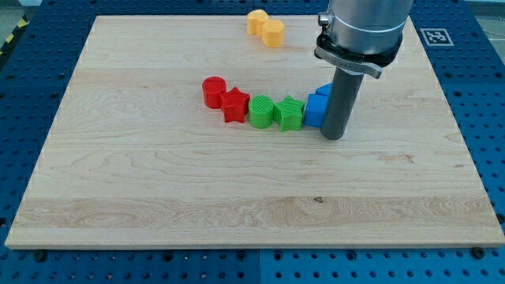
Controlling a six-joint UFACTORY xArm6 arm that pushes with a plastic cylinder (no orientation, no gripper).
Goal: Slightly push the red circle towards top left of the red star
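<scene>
Beside red star point(234, 106), ribbed red circle point(213, 91)

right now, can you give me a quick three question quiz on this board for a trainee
1. True or false: the red circle touches the red star.
2. Which block is nearest my tip? A) yellow blocks B) blue block C) green circle
3. Fill in: between the green circle and the blue block sits the green ____.

Key:
1. True; the circle sits at the star's upper left, against it.
2. B; my tip stands just to the view's right of the blue block.
3. star
</scene>
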